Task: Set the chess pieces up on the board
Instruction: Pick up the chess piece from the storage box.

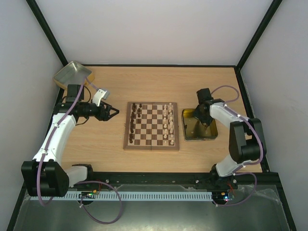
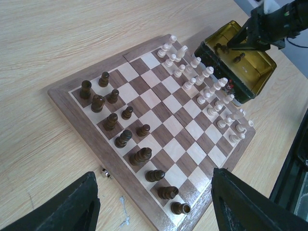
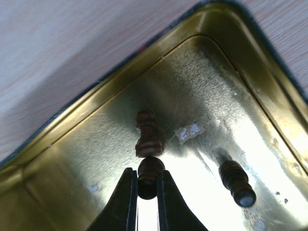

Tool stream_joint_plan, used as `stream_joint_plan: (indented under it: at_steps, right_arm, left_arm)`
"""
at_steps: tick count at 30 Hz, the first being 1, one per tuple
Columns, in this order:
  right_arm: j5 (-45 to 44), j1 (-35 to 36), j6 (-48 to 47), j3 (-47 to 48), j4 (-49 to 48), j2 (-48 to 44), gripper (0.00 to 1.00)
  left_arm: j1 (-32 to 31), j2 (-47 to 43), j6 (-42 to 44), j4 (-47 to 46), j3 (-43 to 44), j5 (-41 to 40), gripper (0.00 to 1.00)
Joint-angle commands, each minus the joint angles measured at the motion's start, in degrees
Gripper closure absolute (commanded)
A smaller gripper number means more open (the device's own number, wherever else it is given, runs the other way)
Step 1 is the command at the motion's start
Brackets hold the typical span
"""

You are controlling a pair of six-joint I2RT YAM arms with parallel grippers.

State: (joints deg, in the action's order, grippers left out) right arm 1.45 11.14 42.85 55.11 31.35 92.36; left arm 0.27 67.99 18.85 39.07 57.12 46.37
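Observation:
The board (image 1: pixel 151 147) lies mid-table, with dark chess pieces (image 1: pixel 136 118) along its left side and pale chess pieces (image 1: pixel 168 122) along its right. My right gripper (image 3: pixel 146 175) is down inside the gold tray (image 3: pixel 96 106), shut on the round head of a small dark piece (image 3: pixel 150 168). Just beyond it is a dark pawn-like shape (image 3: pixel 148 137); whether that is a piece or a reflection I cannot tell. Another dark piece (image 3: pixel 237 183) stands upright to the right. My left gripper (image 2: pixel 156 202) hovers open and empty over the table to the left of the board.
The gold tray (image 1: pixel 199 139) sits against the board's right edge, with my right arm (image 1: pixel 231 125) bent over it. A second shallow metal tray (image 1: pixel 72 74) stands at the back left corner. A small metal bit (image 2: pixel 105 172) lies on the table beside the board.

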Motion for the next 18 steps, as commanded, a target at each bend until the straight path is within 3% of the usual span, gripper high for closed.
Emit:
stream_joint_plan:
  at_steps: [1, 12, 18]
  right_arm:
    - [0.71, -0.25, -0.75, 1.61, 3.65, -6.73, 0.98]
    - [0.49, 8.11, -4.66, 7.39, 13.25, -16.22, 0.98]
    - [-1.04, 19.70, -4.20, 15.25, 16.15, -11.56, 0.98]
  left_arm:
    - [-0.25, 0.02, 0.06, -0.41, -0.72, 1.27, 0.36]
    - [-0.27, -0.22, -0.11, -0.76, -1.14, 0.87, 0.36]
    - [-0.21, -0.35, -0.52, -2.16, -1.97, -0.80, 0.36]
